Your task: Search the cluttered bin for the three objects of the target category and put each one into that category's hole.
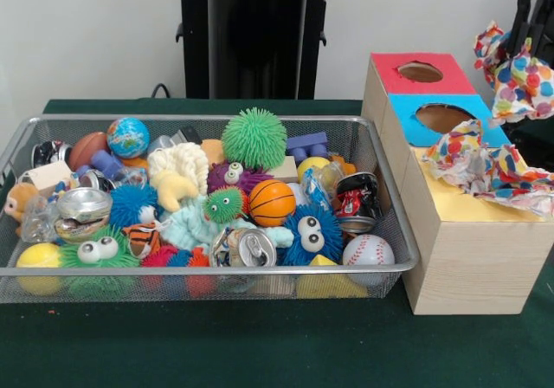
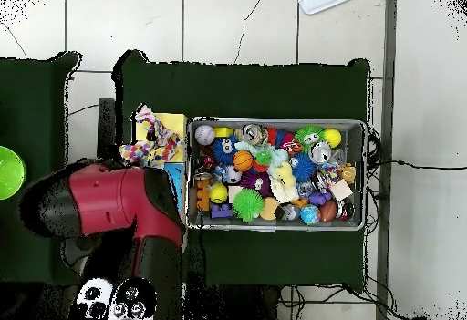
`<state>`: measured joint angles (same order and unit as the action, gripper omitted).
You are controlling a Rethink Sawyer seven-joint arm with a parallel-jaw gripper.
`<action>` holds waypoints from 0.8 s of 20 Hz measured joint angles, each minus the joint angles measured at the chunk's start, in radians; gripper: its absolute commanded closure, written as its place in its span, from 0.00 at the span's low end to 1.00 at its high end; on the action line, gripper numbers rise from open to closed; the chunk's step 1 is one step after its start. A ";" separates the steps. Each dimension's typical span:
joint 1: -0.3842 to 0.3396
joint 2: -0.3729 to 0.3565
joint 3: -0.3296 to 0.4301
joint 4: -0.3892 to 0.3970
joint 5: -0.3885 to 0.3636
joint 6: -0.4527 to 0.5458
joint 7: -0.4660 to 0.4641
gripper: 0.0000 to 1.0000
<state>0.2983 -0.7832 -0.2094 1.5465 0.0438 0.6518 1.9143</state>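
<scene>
The green-covered table carries everything. On it, the cluttered bin takes up the middle and the end that lies to the left in the front view. It is packed with spiky balls, plush toys and crushed cans.

The robot's arm reaches over the other end of the table. There the wooden box stands just beside the bin's short side, its long axis running from the far edge to the near edge. Its red-ringed hole is farthest back, the blue-ringed hole is in the middle, and the yellow surround is nearest the table's near edge.

One crumpled dotted cloth lies across that yellow part. It covers the hole, so we cannot see whether it has gone partway in. A hanging cloth dangles in the air beyond the box's far outer corner, under the gripper. We judge the jaws to be clamped on it, though the fabric hides their tips.

The coming move turns on one relation: the yellow hole lies lower than the jaws and toward the near edge, along the box's length and past the blue hole. The cloth already lying there may block the drop.

We see no third dotted cloth in the bin. The red can carries print, but we cannot read it.
</scene>
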 measured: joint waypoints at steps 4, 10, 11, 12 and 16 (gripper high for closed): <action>0.000 0.018 0.000 0.004 0.003 -0.023 0.000 1.00; 0.000 0.032 0.000 0.026 0.003 -0.085 0.000 1.00; 0.000 0.035 0.000 0.033 0.003 -0.102 0.000 1.00; 0.000 0.038 0.000 0.039 0.003 -0.118 0.000 1.00; -0.002 0.052 0.000 0.059 0.003 -0.177 0.000 1.00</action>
<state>0.2962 -0.7309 -0.2097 1.6057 0.0469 0.4750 1.9143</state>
